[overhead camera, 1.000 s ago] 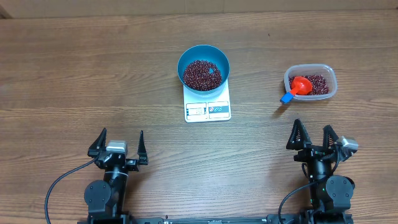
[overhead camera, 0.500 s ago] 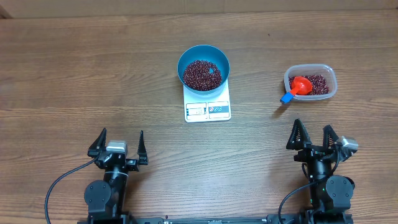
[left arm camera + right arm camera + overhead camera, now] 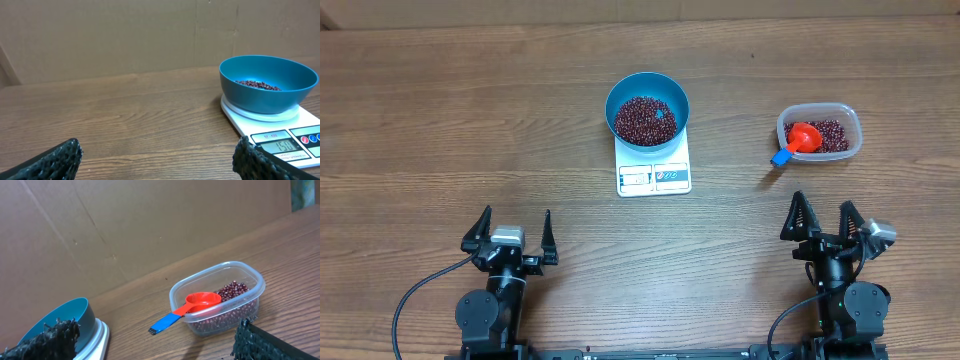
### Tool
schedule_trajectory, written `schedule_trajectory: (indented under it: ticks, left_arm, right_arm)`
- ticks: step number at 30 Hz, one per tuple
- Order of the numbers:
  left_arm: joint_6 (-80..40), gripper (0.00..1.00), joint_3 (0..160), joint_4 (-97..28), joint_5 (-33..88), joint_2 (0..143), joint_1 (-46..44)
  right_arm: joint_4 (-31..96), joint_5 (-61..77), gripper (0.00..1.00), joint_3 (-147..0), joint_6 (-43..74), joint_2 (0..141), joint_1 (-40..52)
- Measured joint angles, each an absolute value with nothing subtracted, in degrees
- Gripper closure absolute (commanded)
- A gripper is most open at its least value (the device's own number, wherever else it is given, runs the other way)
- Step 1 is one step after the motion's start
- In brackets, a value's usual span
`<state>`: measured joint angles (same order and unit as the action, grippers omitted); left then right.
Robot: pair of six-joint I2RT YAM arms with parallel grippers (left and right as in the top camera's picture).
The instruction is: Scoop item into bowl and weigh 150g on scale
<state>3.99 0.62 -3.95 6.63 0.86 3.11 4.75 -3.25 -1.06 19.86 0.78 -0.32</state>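
The left claw (image 3: 516,225) sits at the near edge of the table (image 3: 440,110), on the left. Its two fingers are spread wide and hold nothing.

In the middle of the table, closer to the far edge, the blue bowl (image 3: 647,83) stands on the white scale (image 3: 654,176). A pile of little red-brown beans (image 3: 642,120) lies in the bowl. The little window on the scale (image 3: 285,146) looks like it says 150. The other labels beside it are too small to read.

Toward the right edge is a clear tub (image 3: 856,130) with more beans in it. A red scoop (image 3: 803,138) with a blue handle rests in the tub.

The right claw (image 3: 822,215) sits at the near edge on the right, also wide open and empty.

I think the job is done, or almost: the beans are in the bowl and the number looks right.
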Motion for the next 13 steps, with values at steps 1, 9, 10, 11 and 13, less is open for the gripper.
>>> schedule_trajectory:
  ticks: [1, 9, 10, 11, 13]
  left_arm:
    - [3.99, 0.0, 0.62, -3.95, 6.63, 0.86, 3.11]
    - [3.99, 0.01, 0.62, -3.95, 6.63, 0.86, 3.11]
    - [3.99, 0.01, 0.62, -3.95, 6.63, 0.86, 3.11]
    - [3.99, 0.0, 0.62, -3.95, 6.63, 0.86, 3.11]
    - [3.99, 0.01, 0.62, -3.95, 6.63, 0.86, 3.11]
  right_arm:
    - [4.71, -3.22, 0.0, -1.06, 19.86, 0.78, -0.34]
    - [4.75, -3.22, 0.0, -1.06, 19.88, 0.78, -0.32]
    - [4.73, -3.22, 0.0, -1.06, 19.88, 0.78, -0.34]
    - [4.73, -3.22, 0.0, -1.06, 19.88, 0.78, -0.34]
    - [4.73, -3.2, 0.0, -1.06, 19.88, 0.78, -0.32]
